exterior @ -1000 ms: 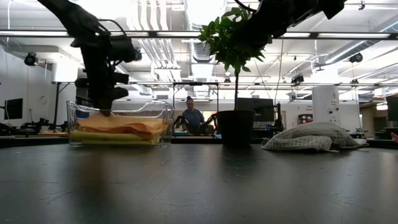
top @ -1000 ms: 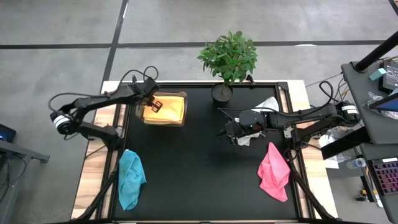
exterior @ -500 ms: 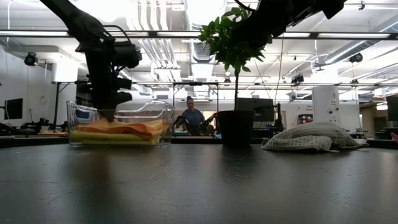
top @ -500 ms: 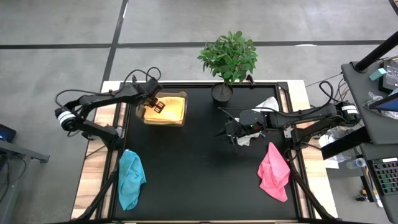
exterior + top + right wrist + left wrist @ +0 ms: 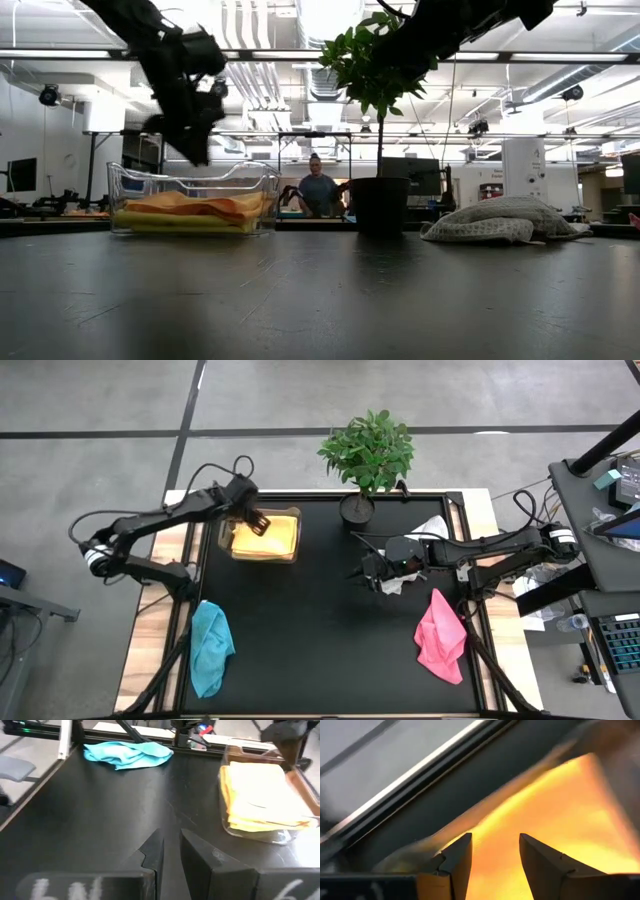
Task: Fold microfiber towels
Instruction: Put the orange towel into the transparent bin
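High view shows the left tool (image 5: pixel 257 522) has lifted clear of the clear plastic box (image 5: pixel 224 540), fingers released, leaving the folded orange towel (image 5: pixel 268 538) stacked inside; the right tool (image 5: pixel 368 574) waits nearly clenched mid-tabletop; teal towel (image 5: pixel 209 647) remains unfolded.

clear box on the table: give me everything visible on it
The clear box is a low, see-through plastic tub with an open top, sitting flat at the table's far left. Inside lie folded towels, orange over yellow, stacked below its rim. The left hand hangs open just above it, not touching.
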Controlling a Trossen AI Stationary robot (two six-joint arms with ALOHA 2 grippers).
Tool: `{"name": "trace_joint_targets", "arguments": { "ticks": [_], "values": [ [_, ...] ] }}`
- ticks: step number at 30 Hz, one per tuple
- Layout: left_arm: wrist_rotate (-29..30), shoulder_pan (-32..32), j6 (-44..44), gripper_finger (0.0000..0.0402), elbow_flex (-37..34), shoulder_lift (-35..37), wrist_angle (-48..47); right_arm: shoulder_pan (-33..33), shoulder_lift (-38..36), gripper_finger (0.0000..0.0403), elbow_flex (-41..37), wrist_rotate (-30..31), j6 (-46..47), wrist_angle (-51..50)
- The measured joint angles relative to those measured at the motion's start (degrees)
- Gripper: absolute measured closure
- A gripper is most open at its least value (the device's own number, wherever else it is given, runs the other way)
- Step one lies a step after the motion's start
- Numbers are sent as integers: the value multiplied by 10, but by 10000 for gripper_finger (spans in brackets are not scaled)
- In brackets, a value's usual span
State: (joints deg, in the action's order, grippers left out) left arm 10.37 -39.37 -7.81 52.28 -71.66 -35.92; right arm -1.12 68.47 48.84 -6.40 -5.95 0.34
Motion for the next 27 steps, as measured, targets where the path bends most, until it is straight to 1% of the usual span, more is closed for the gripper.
{"name": "trace_joint_targets", "arguments": {
  "ticks": [2, 4, 11, 17, 23, 27],
  "values": [
    [-40, 14, 13, 263, -12, -8, 58, 0, 0, 348, 0, 12, 0, 0],
    [-55, 28, 23, 276, -25, -25, 111, 0, 0, 349, 0, 19, 0, 0],
    [-58, 58, 23, 340, -29, -94, 229, 0, 0, 349, 0, 20, 0, 0],
    [-56, 60, 2, 394, -29, -151, 259, 0, 0, 349, 0, 20, 0, 0],
    [-55, 65, -8, 398, -29, -203, 297, 0, 0, 349, 0, 20, -1, 0],
    [-55, 66, -8, 398, -27, -208, 299, 0, 0, 349, 0, 20, -1, 0]
  ]
}}
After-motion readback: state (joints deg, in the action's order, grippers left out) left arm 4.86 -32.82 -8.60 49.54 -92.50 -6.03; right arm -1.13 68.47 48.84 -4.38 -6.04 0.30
